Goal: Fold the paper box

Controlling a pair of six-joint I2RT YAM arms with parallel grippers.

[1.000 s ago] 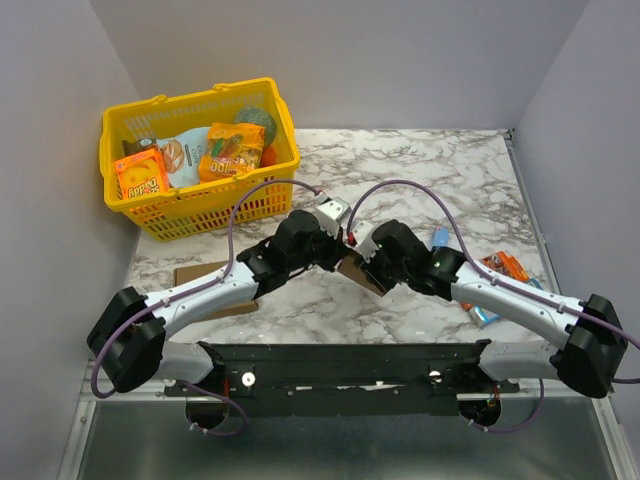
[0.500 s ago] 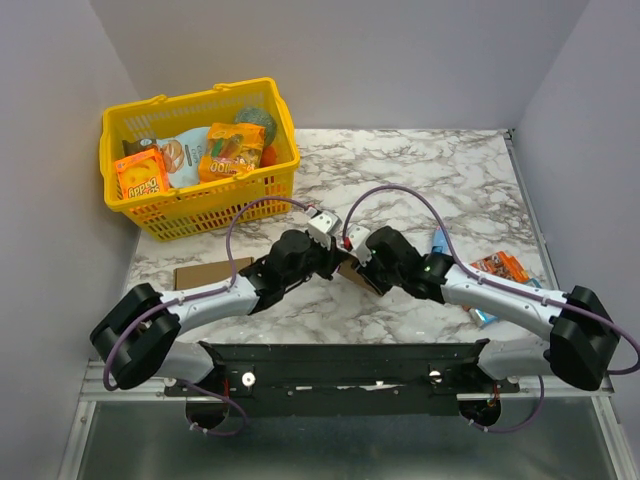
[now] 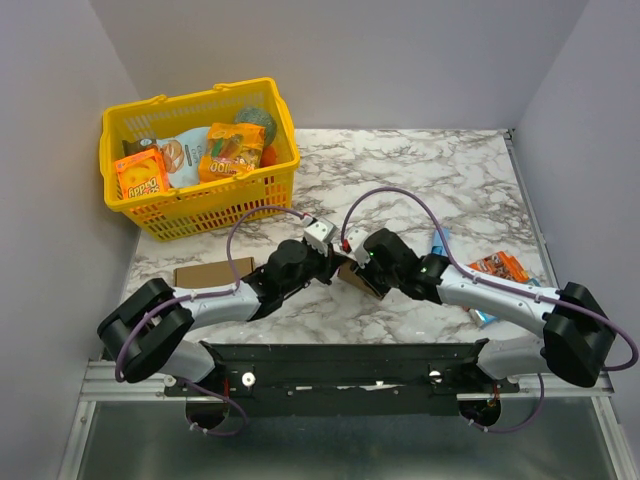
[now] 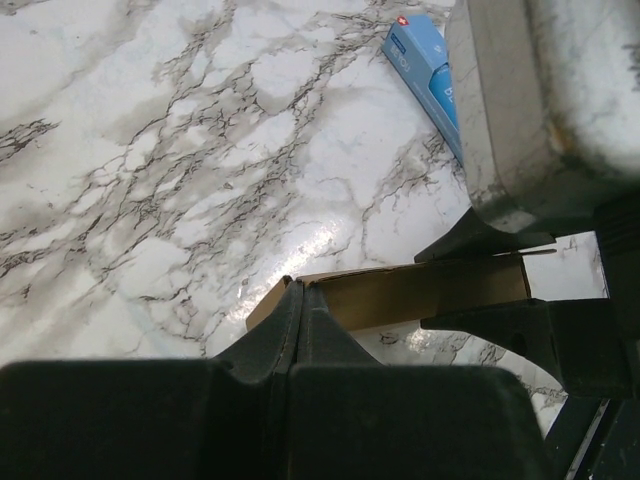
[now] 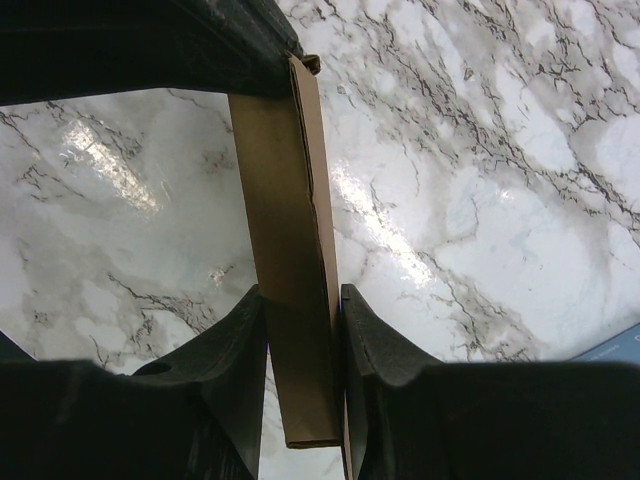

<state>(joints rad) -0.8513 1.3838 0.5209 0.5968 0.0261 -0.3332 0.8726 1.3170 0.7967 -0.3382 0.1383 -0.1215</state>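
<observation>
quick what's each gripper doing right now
left gripper: shut, pinching the box by its end
right gripper: shut on the box

Paper box (image 3: 352,274) mostly hidden in the overhead view; blue packet (image 4: 420,55) partly covered.

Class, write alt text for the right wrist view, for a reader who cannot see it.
The paper box, a thin brown cardboard piece, is clamped between the right gripper's dark jaws. Its far end meets the left gripper at the top, over a marble table.
</observation>
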